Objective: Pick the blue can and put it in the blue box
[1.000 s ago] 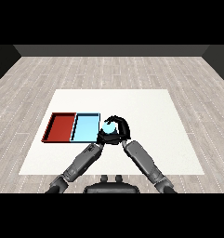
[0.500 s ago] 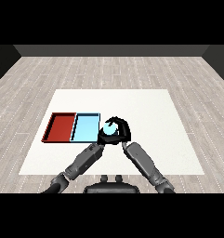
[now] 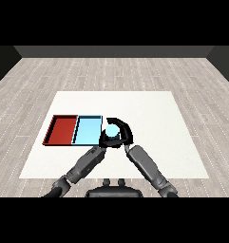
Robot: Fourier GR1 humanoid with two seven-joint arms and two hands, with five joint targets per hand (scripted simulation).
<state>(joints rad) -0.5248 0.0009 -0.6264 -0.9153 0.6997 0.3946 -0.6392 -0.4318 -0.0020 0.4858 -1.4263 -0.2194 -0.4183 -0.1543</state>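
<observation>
While looking down from the head, across the white desk [image 3: 154, 118]: finds the blue can [image 3: 112, 132] close to the desk's middle, a little toward its left edge and roughly halfway between near and far edges. Shows beside the left hand, the right hand's black fingers and thumb open away from it with a gap on the right and far side, so a pale rounded face of the can shows between them. Seems to stand upright, long axis up off the desk, though too much is covered to be sure. Cannot tell whether lifted or resting on the desk.

Places the light blue tray [image 3: 87, 130] just beside the can, on the side of the desk's left edge, its right rim next to or touching the left hand. Lies long from near to far, with the red tray [image 3: 61, 129] joined to its other side, nearer the left edge again. Nothing seen in either tray.

Has the left hand [image 3: 104, 141] at the can's near-left side, close under the blue tray's near right corner; open or closed, cannot tell, nor whether touching the can.

Judged from this: carry not yet done, whether can is in grasp not clear. Turns on one relation only, tray directly toward the desk's left edge from the can, and very near. Calls for a short sideways carry over the right rim, can raised enough to pass it, then setting down on the tray floor. Could clip the right hand or that rim on the way.
</observation>
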